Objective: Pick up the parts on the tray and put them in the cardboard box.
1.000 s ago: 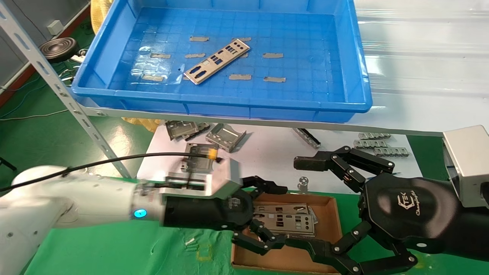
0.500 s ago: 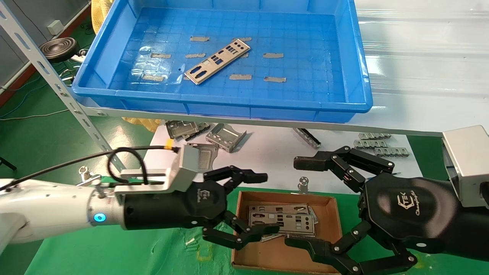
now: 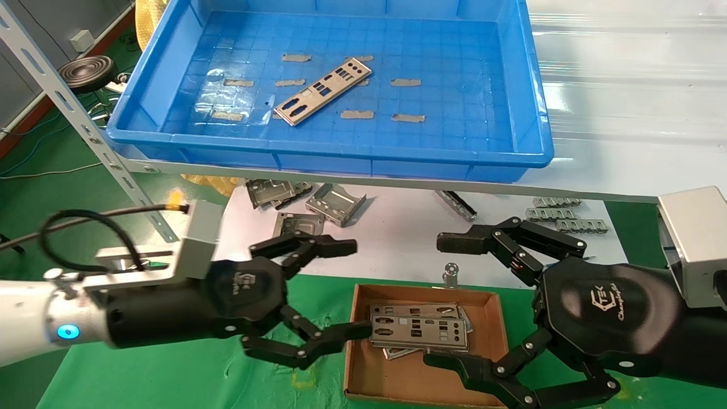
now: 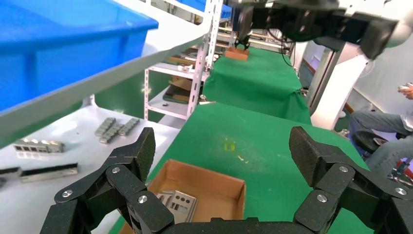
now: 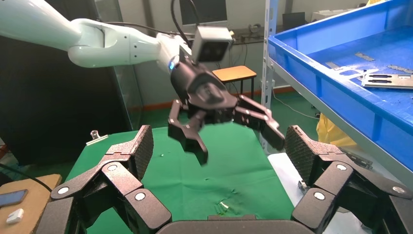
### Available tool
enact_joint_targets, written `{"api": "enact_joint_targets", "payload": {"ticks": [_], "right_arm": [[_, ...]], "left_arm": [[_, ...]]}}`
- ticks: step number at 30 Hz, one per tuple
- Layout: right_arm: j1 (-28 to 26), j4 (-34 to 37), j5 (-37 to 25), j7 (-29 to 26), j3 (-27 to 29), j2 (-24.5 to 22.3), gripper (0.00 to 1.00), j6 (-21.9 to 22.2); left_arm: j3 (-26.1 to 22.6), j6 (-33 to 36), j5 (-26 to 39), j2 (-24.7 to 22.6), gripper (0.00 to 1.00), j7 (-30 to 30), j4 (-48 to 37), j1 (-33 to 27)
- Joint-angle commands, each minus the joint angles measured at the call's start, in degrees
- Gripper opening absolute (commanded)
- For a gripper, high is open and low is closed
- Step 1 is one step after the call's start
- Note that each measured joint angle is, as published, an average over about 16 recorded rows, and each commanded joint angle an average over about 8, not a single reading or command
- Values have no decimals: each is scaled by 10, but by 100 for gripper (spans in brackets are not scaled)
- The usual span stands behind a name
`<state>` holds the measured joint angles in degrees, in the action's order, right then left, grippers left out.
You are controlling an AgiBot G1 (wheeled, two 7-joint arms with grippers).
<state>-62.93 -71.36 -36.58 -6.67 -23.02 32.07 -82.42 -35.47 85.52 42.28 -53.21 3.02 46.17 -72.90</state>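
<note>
While several thin punched silver-grey metal plates (image 3: 419,330) already lie in the small brown cardboard box (image 3: 493,335), the empty left gripper (image 3: 346,287) gapes beside it; the right gripper (image 3: 446,301), wide open, hovers opposite. One last plate (image 3: 322,91) waits in the large blue plastic tray (image 3: 352,153) on the shelf beyond, above green cloth (image 3: 170,369).

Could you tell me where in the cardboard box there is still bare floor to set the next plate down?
In the cardboard box, bare floor runs along the near wall and the right wall. The far-left part is crowded with stacked plates. The open left gripper hangs at the left wall, and the open right gripper hangs over the right half.
</note>
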Motion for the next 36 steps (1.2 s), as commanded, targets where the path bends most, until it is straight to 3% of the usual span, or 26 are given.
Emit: {"api": "enact_joint_targets", "payload": {"ticks": [1,27,36], "right_arm": [[0,0,0,0,0,0,100,0],[0,0,0,0,0,0,100,0],[0,0,0,0,0,0,100,0]], "left_arm": [[14,0,0,13,100,-10,19,8],[189,2,-4,177,100,-134,267,110],[207,3,-5,193,100,-142,291,121]]}}
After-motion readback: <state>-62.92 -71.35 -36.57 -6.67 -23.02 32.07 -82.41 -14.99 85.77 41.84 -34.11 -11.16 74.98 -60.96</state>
